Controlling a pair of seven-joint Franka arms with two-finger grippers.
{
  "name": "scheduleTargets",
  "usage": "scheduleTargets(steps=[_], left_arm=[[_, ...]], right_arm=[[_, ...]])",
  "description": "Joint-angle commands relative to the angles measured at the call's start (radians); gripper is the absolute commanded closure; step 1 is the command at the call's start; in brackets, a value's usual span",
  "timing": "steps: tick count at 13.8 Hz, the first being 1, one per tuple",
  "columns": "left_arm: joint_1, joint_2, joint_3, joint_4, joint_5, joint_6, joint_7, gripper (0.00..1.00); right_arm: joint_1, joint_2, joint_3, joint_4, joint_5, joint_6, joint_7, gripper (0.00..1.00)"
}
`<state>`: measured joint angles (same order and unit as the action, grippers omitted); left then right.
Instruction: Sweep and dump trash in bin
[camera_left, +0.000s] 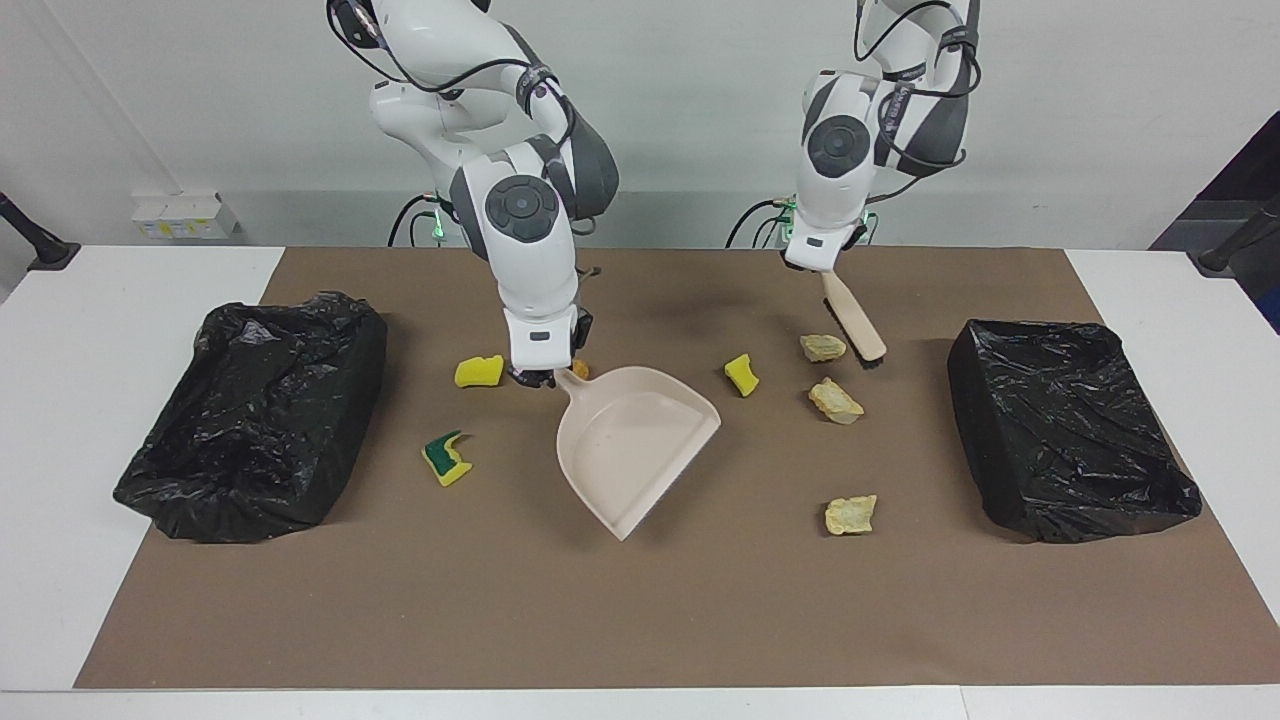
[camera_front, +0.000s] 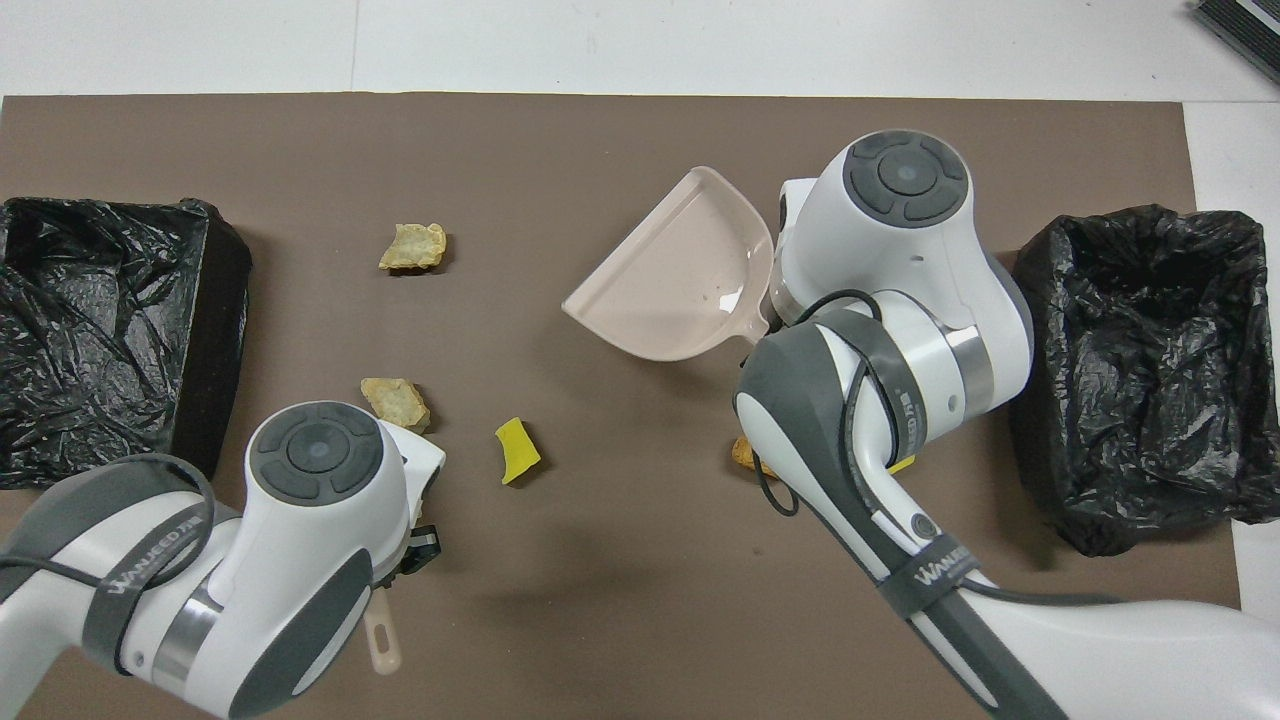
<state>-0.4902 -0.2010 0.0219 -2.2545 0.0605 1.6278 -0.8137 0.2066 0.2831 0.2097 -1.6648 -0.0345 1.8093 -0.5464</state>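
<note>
My right gripper (camera_left: 541, 374) is shut on the handle of the beige dustpan (camera_left: 637, 446), which lies low over the mat's middle, mouth away from the robots; it also shows in the overhead view (camera_front: 678, 285). My left gripper (camera_left: 818, 267) is shut on the beige brush (camera_left: 853, 322), whose bristles hang over the mat beside a tan chunk (camera_left: 822, 347). Two more tan chunks (camera_left: 835, 400) (camera_left: 851, 514) lie farther out. A yellow sponge piece (camera_left: 741, 374) lies between brush and dustpan. A yellow sponge (camera_left: 480, 371), a green-yellow sponge (camera_left: 446, 457) and a half-hidden brown chunk (camera_left: 580, 369) lie by the right gripper.
Two bins lined with black bags stand on the brown mat: one at the right arm's end (camera_left: 250, 410), one at the left arm's end (camera_left: 1070, 430). White table shows around the mat (camera_left: 700, 620).
</note>
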Motion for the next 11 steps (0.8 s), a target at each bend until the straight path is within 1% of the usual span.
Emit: scheduleTargets(steps=[1,2,4,5,6,8,11], left_arm=[[0.044,-0.109,-0.014,-0.135,0.013,0.07,-0.035,1.0],[0.042,-0.126,-0.016,-0.172,0.012,0.105,-0.047,1.0],[0.03,-0.11,-0.016,-0.198,-0.008,0.154,-0.073,1.0],[0.03,-0.107,-0.016,-0.207,-0.028,0.191,-0.071,1.0],[0.03,-0.082,-0.016,-0.214,-0.03,0.223,-0.065,1.0],[0.03,-0.04,-0.017,-0.217,-0.047,0.276,-0.052,1.0],[0.007,-0.005,-0.017,-0.203,-0.122,0.339,0.022,1.0]], right_arm=[[0.016,-0.071,0.002,-0.119,-0.024,0.031,-0.167,1.0],[0.054,-0.061,0.002,-0.13,-0.059,0.047,-0.168,1.0],[0.071,-0.039,0.002,-0.189,-0.125,0.149,-0.181,1.0],[0.085,-0.018,0.002,-0.197,-0.139,0.188,-0.197,1.0],[0.099,0.01,0.002,-0.196,-0.151,0.208,-0.201,1.0],[0.111,0.031,0.002,-0.194,-0.203,0.242,-0.202,1.0],[0.108,0.039,0.002,-0.196,-0.208,0.261,-0.263,1.0]])
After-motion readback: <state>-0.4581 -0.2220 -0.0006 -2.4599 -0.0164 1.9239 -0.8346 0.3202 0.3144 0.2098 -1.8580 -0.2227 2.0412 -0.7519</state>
